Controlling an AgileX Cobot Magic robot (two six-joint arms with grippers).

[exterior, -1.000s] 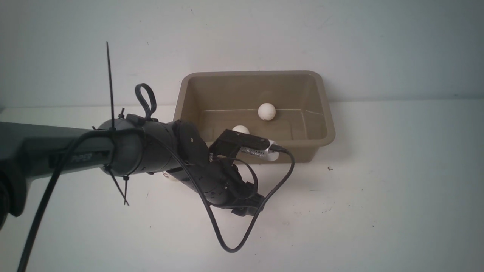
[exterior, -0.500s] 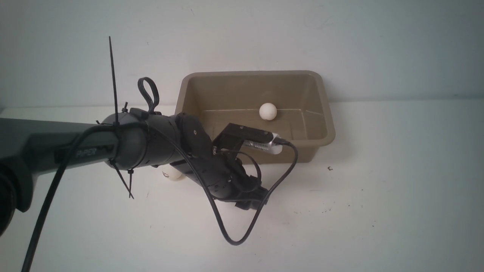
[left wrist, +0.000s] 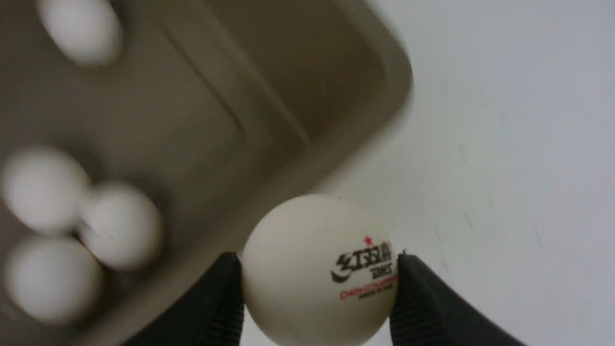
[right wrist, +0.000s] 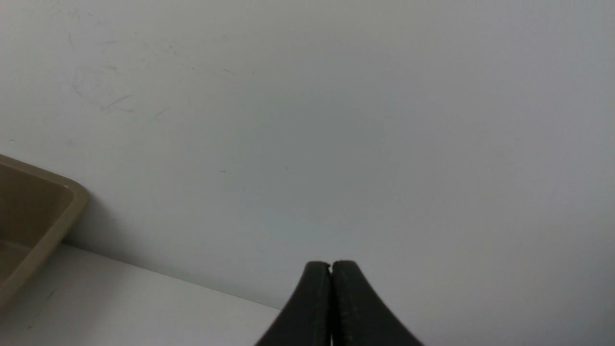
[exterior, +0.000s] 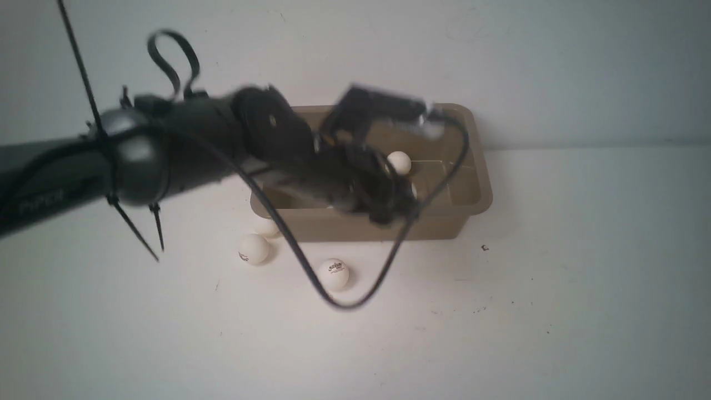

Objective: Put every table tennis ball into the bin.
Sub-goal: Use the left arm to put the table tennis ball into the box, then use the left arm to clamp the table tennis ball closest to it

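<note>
In the left wrist view my left gripper is shut on a white table tennis ball with a dark and red logo, one black finger on each side of it. It hangs by the taupe bin's rim. Several blurred balls lie inside the bin, one of them at the near end. In the front view my blurred left arm reaches over the bin, where one ball shows. Three balls lie on the table before it: one, another and a logo ball. My right gripper is shut on nothing.
A white wall stands close behind the bin. The left arm's black cable loops down in front of the bin, close above the logo ball. The bin's corner shows at the edge of the right wrist view.
My left arm has risen from the table and swung back over the bin with the ball in its jaws, uncovering the balls in front of the bin. The right gripper has stayed shut.
</note>
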